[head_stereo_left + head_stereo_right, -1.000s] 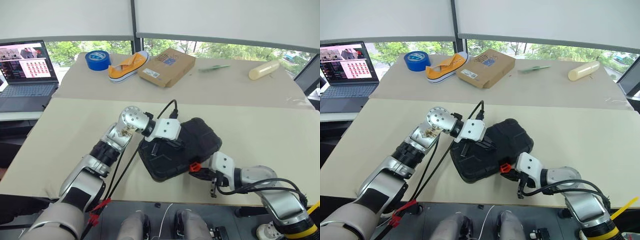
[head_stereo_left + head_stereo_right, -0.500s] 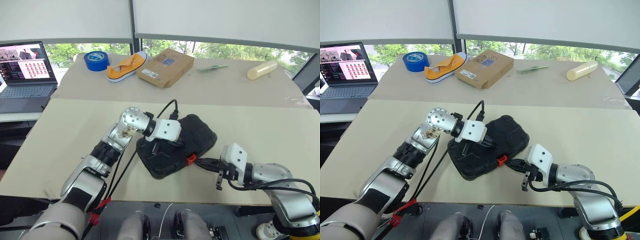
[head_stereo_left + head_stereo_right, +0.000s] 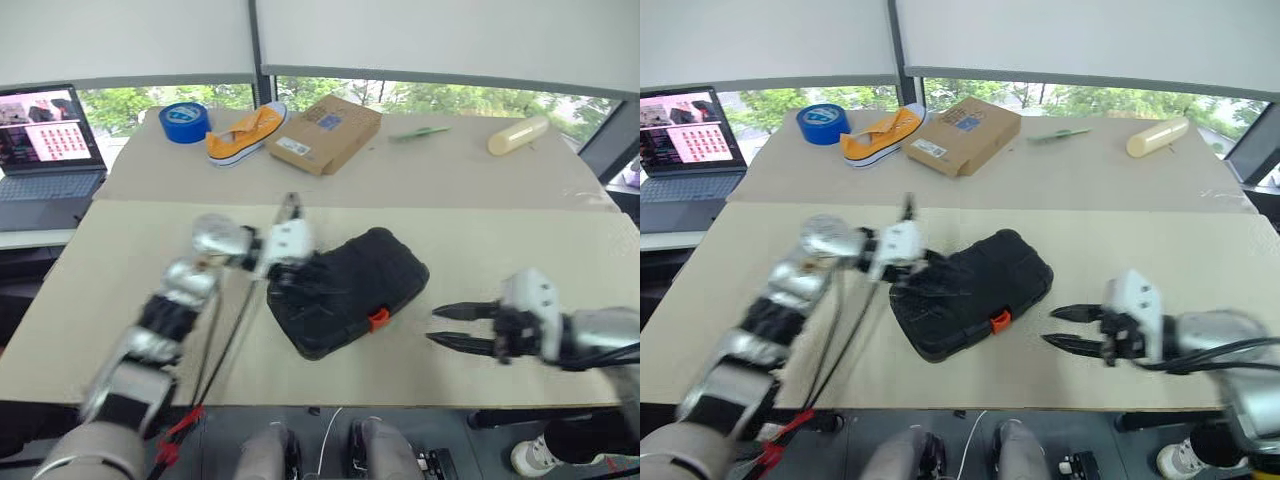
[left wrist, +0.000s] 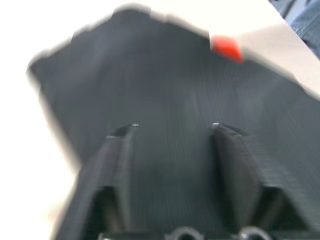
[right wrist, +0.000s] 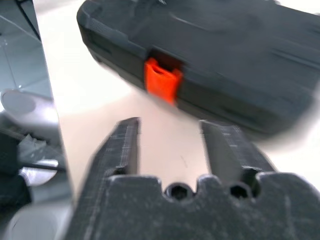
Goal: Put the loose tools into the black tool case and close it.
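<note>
The black tool case (image 3: 345,290) lies shut on the near table, its orange latch (image 3: 378,319) facing the front edge. The loose tools are out of view. My left gripper (image 4: 172,127) hovers over the ribbed lid at the case's left end, open, with nothing between its fingers. To the right of the case, my right gripper (image 3: 440,327) points at the latch side from a short gap away. It is open and empty. In the right wrist view the latch (image 5: 162,80) sits just beyond the fingertips.
On the far table are a blue tape roll (image 3: 184,121), an orange shoe (image 3: 243,133), a brown cardboard box (image 3: 325,132), a green item (image 3: 420,132) and a cream cylinder (image 3: 517,135). A laptop (image 3: 40,150) stands at the left.
Both grippers have opened. My left hand slid left toward the case's left end. My right gripper pulled away from the latch, rightward and up.
</note>
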Controlling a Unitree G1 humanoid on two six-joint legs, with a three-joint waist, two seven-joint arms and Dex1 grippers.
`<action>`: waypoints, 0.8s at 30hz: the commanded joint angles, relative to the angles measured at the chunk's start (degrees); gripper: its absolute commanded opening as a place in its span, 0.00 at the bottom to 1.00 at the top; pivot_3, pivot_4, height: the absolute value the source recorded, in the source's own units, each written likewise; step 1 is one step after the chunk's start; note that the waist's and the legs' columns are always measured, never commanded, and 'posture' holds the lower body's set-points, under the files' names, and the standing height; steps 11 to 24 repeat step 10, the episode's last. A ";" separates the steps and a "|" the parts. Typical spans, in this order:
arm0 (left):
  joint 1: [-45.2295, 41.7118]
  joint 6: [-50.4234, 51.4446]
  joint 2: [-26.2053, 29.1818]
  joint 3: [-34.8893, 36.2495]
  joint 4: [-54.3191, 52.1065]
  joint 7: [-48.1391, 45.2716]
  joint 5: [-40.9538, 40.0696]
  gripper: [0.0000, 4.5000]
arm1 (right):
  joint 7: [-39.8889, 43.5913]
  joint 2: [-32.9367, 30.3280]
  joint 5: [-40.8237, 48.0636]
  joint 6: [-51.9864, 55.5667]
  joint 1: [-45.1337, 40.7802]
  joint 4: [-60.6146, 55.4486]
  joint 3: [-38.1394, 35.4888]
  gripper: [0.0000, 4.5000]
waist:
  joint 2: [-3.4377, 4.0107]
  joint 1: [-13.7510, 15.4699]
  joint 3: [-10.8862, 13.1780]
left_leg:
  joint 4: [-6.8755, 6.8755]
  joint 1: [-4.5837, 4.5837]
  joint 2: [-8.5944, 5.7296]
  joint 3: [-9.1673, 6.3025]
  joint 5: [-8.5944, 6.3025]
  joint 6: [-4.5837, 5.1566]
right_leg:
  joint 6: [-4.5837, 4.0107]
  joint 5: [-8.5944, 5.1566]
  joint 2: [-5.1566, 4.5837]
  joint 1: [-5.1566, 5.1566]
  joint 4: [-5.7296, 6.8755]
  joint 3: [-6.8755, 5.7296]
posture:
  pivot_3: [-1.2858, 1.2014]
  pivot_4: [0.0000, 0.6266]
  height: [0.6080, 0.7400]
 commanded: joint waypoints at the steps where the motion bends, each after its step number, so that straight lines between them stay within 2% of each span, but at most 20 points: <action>1: 6.43 13.60 8.62 8.06 -13.70 -2.23 -10.00 0.96 | 5.15 -3.80 5.93 4.05 -2.46 3.97 -4.67 0.87 | 0.06 0.56 0.10 | 0.05 -0.05 -0.01 0.00 -0.02 0.02 | 0.01 0.00 -0.01 -0.02 0.00 -0.01 | 0.52 0.24 0.93; 6: 19.13 24.07 18.57 20.94 -24.38 -1.30 -18.96 0.98 | 10.73 -8.41 8.30 6.91 -4.57 9.87 -6.02 0.87 | 0.13 1.15 0.20 | 0.07 -0.21 -0.08 0.01 -0.11 0.13 | 0.05 -0.01 -0.18 -0.09 -0.18 0.06 | 0.52 0.24 0.93; 10: 25.67 27.19 20.31 27.18 -28.95 1.11 -23.16 0.98 | 11.75 -9.31 8.83 8.05 -5.80 11.06 -4.74 0.87 | 0.22 1.69 0.25 | 0.07 -0.19 -0.12 -0.09 -0.13 0.10 | 0.16 -0.09 -0.32 -0.02 -0.24 -0.06 | 0.52 0.24 0.93; 24: 25.67 27.19 20.31 27.18 -28.95 1.11 -23.16 0.98 | 11.75 -9.31 8.83 8.05 -5.80 11.06 -4.74 0.87 | 0.22 1.69 0.25 | 0.07 -0.19 -0.12 -0.09 -0.13 0.10 | 0.16 -0.09 -0.32 -0.02 -0.24 -0.06 | 0.52 0.24 0.93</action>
